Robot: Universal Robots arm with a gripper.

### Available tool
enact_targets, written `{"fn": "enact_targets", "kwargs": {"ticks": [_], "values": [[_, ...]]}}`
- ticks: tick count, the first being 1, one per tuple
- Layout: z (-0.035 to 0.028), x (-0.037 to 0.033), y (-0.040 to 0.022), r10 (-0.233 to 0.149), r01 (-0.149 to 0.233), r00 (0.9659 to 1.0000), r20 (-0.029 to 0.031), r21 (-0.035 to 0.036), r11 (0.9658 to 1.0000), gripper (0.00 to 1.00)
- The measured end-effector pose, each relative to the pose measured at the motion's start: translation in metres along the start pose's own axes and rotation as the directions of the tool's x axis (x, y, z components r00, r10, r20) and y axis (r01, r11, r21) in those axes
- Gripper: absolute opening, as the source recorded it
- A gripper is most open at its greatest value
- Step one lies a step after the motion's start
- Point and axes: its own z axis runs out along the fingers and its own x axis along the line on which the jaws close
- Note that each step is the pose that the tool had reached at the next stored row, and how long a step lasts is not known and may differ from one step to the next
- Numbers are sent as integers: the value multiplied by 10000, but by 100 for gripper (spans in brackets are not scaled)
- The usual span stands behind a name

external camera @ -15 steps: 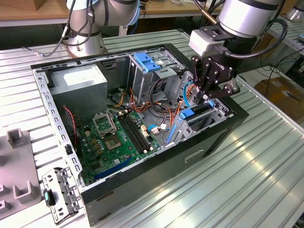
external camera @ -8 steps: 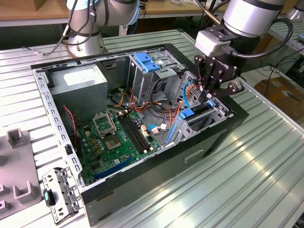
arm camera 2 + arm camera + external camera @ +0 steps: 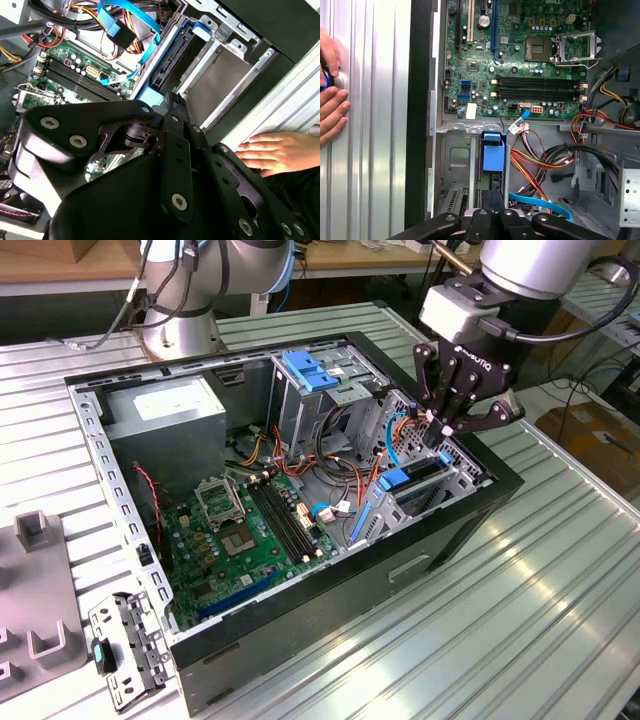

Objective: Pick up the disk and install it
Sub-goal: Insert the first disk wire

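- Surface: a ribbed metal table (image 3: 570,570). An open computer case (image 3: 440,545) lies on it. Work benches run along the far side of the room, and a cardboard box (image 3: 600,435) sits low at the exterior view's right.
- The disk (image 3: 412,480) (image 3: 167,60) (image 3: 492,150) stands on edge in a metal bay (image 3: 235,65) at the case's end toward the exterior view's right, blue rails showing.
- Gripper (image 3: 440,435) (image 3: 172,97) (image 3: 492,212): directly over the disk, fingers closed narrow, tips at its blue end. Contact cannot be told.
- Around: motherboard (image 3: 240,530), grey power supply (image 3: 165,415) at the far left, and a drive cage (image 3: 310,375). Orange, red and black cables (image 3: 330,455) crowd just beside the bay.
- 1 hand (image 3: 272,152) rests on the table outside the case wall.
- 1 loose bracket (image 3: 125,645) lies near left.
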Motion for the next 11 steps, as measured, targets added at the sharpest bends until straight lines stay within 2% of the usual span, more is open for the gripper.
{"fn": "enact_targets", "kwargs": {"ticks": [1, 3, 6, 7, 11], "values": [[-23, 0, -2, -9, 9, 10000, 4, -5, 10000, 11], [-25, -3, -47, -12, 12, 10000, 2, -20, 10000, 11], [-22, -10, -169, -24, 24, 10000, 3, -51, 10000, 11], [-21, -15, -226, -28, 28, 10000, 4, -64, 10000, 11], [-19, -36, -343, -40, 40, 10000, 4, -83, 10000, 11]]}}
